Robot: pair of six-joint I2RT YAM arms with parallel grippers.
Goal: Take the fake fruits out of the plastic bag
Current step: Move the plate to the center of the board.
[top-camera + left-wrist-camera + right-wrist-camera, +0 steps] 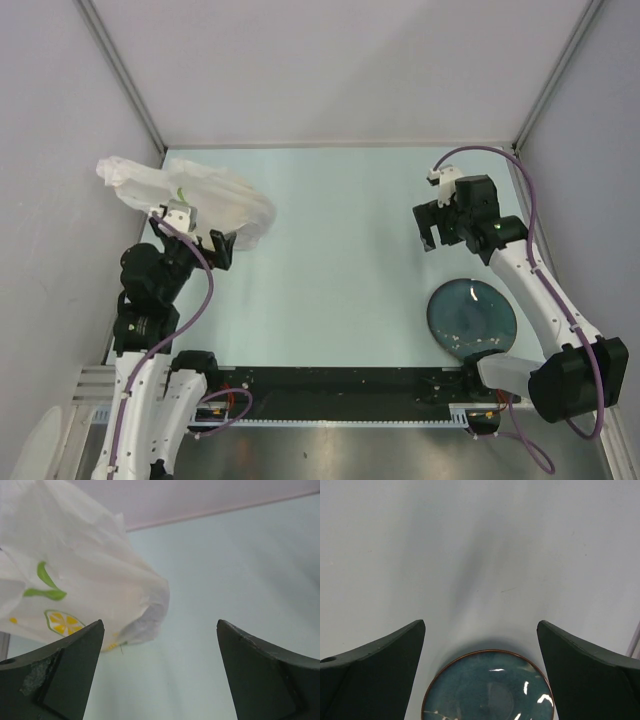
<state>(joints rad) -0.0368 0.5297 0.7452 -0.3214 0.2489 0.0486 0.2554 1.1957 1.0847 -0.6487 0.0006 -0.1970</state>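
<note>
The plastic bag (195, 192) lies crumpled at the far left of the table, white and crinkly with green and yellow prints. In the left wrist view the plastic bag (75, 575) fills the upper left, its edge just past the left fingertip. No fake fruits show in any view; whatever the bag holds is hidden. My left gripper (220, 248) (160, 624) hovers open at the bag's near right edge, with the bag's corner and bare table showing between its fingers. My right gripper (432, 228) (481, 624) hangs open over the right side, holding nothing.
A round dark blue-green plate (472, 318) with a brown rim sits at the near right, below the right gripper; the plate's rim (487, 652) shows between the right fingers. Grey walls and metal posts enclose the table. A black rail runs along the near edge.
</note>
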